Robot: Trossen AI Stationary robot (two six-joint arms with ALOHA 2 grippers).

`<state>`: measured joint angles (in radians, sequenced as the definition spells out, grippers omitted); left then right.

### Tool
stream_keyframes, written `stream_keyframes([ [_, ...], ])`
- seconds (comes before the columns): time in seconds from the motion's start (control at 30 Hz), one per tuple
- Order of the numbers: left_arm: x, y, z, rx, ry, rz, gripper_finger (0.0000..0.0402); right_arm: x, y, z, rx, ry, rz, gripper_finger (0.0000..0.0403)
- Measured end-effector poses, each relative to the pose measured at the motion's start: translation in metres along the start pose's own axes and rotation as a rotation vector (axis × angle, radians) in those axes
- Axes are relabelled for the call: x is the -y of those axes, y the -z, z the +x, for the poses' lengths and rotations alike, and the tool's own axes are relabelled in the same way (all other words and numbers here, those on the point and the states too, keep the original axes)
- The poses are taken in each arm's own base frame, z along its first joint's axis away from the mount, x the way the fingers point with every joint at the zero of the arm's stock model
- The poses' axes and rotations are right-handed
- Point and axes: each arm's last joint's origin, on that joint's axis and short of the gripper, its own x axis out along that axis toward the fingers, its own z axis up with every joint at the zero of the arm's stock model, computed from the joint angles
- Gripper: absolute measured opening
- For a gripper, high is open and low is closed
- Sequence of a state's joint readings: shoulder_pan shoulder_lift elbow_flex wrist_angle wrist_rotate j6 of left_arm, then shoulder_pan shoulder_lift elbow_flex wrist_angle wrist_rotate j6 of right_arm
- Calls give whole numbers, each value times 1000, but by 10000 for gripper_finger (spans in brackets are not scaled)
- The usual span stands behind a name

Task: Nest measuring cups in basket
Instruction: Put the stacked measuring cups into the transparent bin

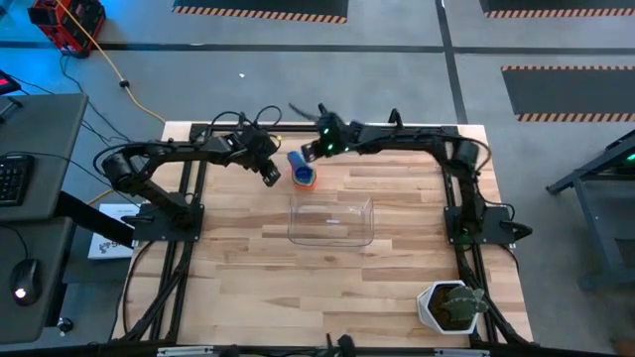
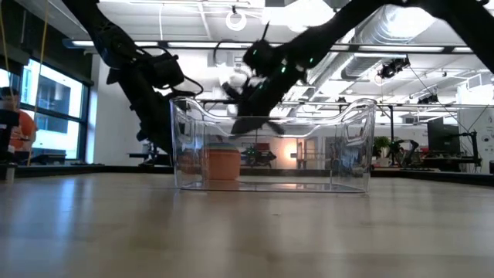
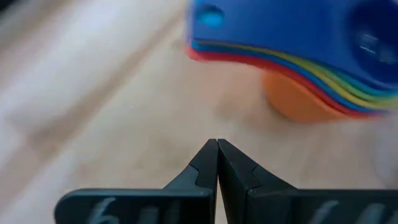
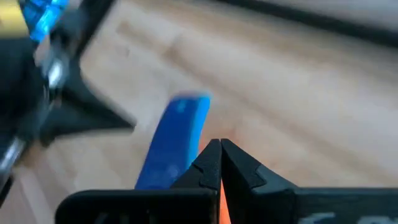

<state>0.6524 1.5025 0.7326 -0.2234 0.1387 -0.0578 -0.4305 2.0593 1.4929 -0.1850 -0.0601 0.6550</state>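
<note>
The measuring cups (image 1: pixel 303 172) stand nested in one stack on the table just beyond the far left corner of the basket (image 1: pixel 330 222), dark blue on top and orange at the bottom (image 2: pixel 224 162). The clear basket rests on its base at mid-table. My left gripper (image 1: pixel 270 178) is shut, low and just left of the stack (image 3: pixel 298 56), a short gap away. My right gripper (image 1: pixel 310 151) is shut and hovers above the stack's far side; the blue handle (image 4: pixel 177 140) shows beneath its fingers.
A white pot with a green plant (image 1: pixel 451 305) stands at the table's near right corner. A desk with a keyboard (image 1: pixel 10 178) sits off the table's left side. A person (image 2: pixel 11 123) stands far back in the room. Bare wood lies near the basket's near side.
</note>
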Motion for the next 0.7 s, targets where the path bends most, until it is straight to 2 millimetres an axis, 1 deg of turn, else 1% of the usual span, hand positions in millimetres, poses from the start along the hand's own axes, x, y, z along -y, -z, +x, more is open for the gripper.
stream_keyframes([
  [0.07,2,0,-4,6,42,1,0,1,-12,-18,41,22,-39,0],
  [0.17,4,-6,-13,65,63,3,0,5,-24,-41,49,63,-83,0],
  [0.23,4,-12,-19,134,65,12,0,5,-27,-56,34,75,-112,0],
  [0.33,1,-19,-24,205,64,-6,0,4,-26,-77,-6,109,-184,0],
  [0.4,-2,-20,-24,214,67,-58,1,5,-21,-88,-53,147,-220,0],
  [0.47,-3,-22,-26,238,106,-115,5,7,-14,-100,-78,174,-246,0],
  [0.57,0,-21,-35,349,177,-185,21,16,2,-118,-89,185,-254,0],
  [0.63,4,-10,-36,410,211,-254,35,28,20,-127,-104,196,-209,0],
  [0.7,7,9,-33,426,245,-353,54,37,36,-136,-94,151,-138,0],
])
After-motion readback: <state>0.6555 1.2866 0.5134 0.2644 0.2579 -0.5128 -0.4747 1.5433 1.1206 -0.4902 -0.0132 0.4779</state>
